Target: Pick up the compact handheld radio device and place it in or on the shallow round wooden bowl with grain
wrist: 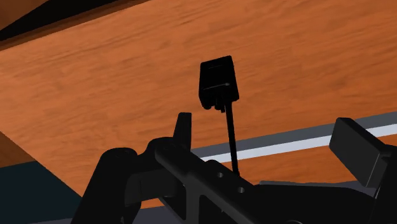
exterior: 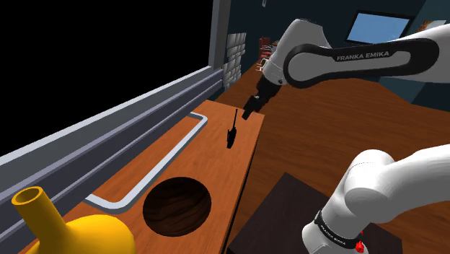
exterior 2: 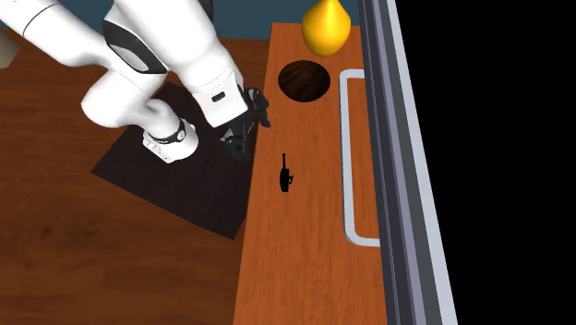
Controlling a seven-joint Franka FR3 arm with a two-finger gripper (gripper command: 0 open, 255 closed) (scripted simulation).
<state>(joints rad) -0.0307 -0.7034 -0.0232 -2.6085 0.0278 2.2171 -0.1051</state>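
Gripper (wrist: pixel 270 130) fingers spread wide, empty, near black radio (wrist: pixel 219 81) on wooden counter (exterior: pixel 216 148); arm (exterior: pixel 364 58) lettered "FRANKA EMIKA".

Bare wooden counter (wrist: pixel 127 83) lay open on both sides of the radio (wrist: pixel 218 81), which stood ahead of the gripper's (wrist: pixel 270 133) spread fingers, its antenna running back between them, untouched. A grey rail (wrist: pixel 299 141) crossed the counter beyond the fingertips. The bowl (exterior: pixel 176 206) and yellow vase (exterior: pixel 72 229) sat well away from them.
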